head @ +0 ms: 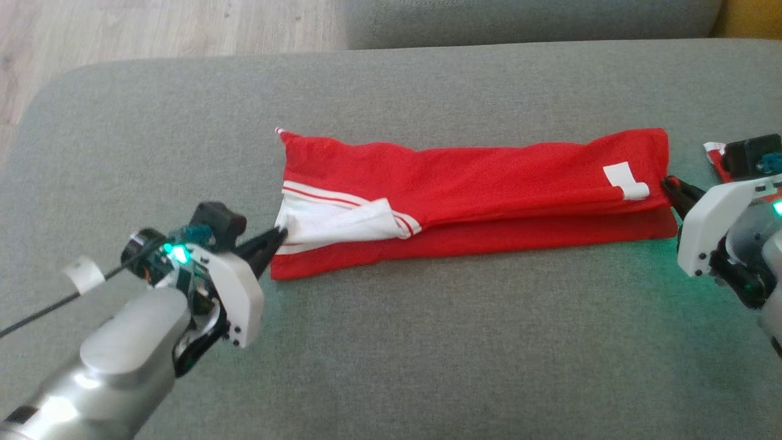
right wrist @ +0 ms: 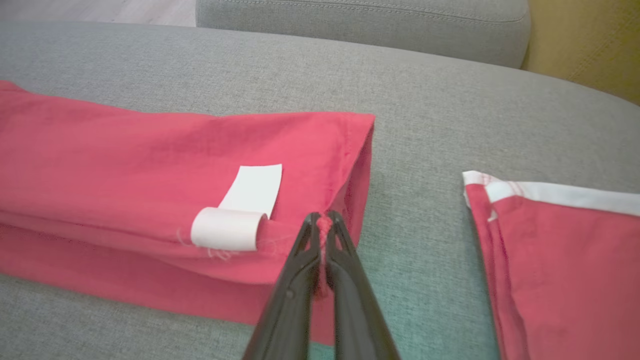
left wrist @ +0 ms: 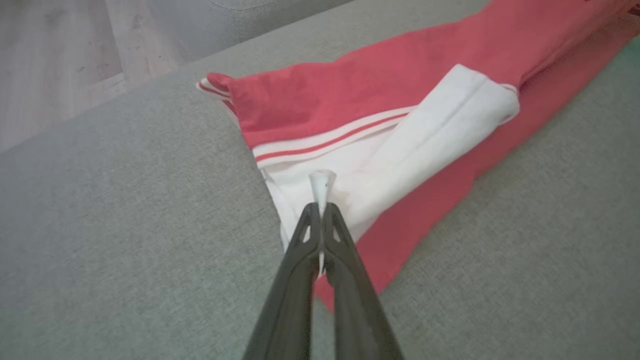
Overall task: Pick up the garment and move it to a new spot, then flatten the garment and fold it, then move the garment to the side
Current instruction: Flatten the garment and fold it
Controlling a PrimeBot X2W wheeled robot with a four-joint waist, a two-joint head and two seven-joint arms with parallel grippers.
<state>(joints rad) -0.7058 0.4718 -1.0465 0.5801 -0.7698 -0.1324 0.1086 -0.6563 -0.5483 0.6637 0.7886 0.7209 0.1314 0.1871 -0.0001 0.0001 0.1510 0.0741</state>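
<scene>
A red garment [head: 489, 183] with white trim lies folded into a long strip across the grey sofa cushion [head: 427, 342]. My left gripper [head: 280, 234] is at the strip's left end, shut on its white fabric [left wrist: 380, 165]; a pinch of white cloth sticks up between the fingertips [left wrist: 320, 212]. My right gripper [head: 669, 183] is at the strip's right end, shut on the red edge [right wrist: 324, 227] beside a curled white label [right wrist: 235, 220]. The garment [right wrist: 125, 170] rests on the cushion between both grippers.
A second red piece with a white band [right wrist: 560, 250] lies on the cushion just right of the right gripper, and is partly behind that arm [head: 715, 156] in the head view. The sofa backrest [head: 525, 21] runs along the far side. Wooden floor [head: 153, 30] lies beyond the cushion's left corner.
</scene>
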